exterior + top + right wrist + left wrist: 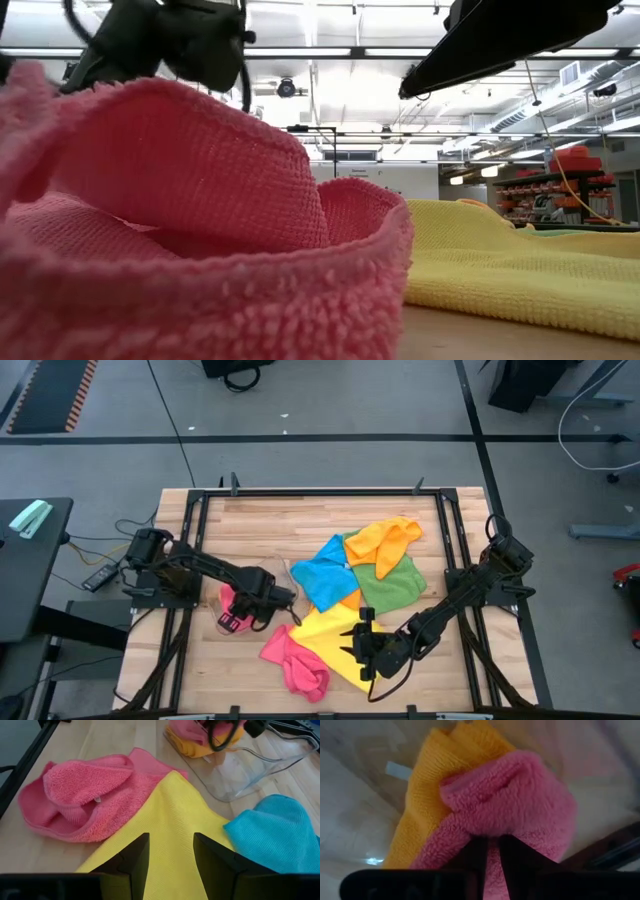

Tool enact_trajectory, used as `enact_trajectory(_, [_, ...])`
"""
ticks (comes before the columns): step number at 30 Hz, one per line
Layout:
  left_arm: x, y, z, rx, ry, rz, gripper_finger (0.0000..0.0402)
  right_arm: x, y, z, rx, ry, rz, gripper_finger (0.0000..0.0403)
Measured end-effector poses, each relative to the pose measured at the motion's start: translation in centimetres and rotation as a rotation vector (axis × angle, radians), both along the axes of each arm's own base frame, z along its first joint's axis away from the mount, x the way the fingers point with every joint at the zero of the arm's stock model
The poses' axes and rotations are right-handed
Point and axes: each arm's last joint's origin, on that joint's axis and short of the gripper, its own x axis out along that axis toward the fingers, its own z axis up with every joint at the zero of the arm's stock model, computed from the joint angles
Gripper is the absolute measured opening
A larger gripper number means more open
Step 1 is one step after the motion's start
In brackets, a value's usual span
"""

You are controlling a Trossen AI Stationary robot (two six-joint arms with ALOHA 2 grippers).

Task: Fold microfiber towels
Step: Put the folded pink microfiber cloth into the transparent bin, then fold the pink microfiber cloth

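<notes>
Here your left claw (489,851) is clenched on a folded pink towel (510,800) inside the clear tray (250,775) at the tabletop's left side, with an orange towel (427,785) lying against it — the stowing step, by the look of it. Your right claw (170,852) hangs released over the yellow towel (165,825), spread flat near the front edge beside a crumpled pink towel (80,795). Blue (325,572), green (395,585) and another orange cloth (385,542) wait mid-tabletop. Next, probably, let go in the tray and back the left arm out — then pinch a yellow corner.
</notes>
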Motion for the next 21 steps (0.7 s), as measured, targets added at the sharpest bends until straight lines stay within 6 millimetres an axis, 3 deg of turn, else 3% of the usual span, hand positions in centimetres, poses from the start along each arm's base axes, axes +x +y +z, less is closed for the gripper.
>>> enact_trajectory(5, [0.3, -0.1, 0.9, 0.027, 0.012, 0.039, 0.0072, 0.0, 0.0, 0.0, 0.000, -0.003, 0.000, 0.0161])
enact_trajectory(12, [1.5, -0.3, 6.6, 0.055, 0.050, 0.104, 0.0063, 0.0, 0.0, 0.0, 0.001, -0.003, -0.001, 0.0161])
enact_trajectory(17, [3.0, -0.7, 9.2, 0.068, -0.069, 0.311, 0.0058, 0.0, 0.0, 0.0, 0.009, 0.005, 0.012, 0.0161])
enact_trajectory(21, [4.8, -1.5, 9.9, 0.011, -0.237, 0.408, 0.0057, 0.0, 0.3, 0.0, 0.054, 0.025, 0.062, 0.0161])
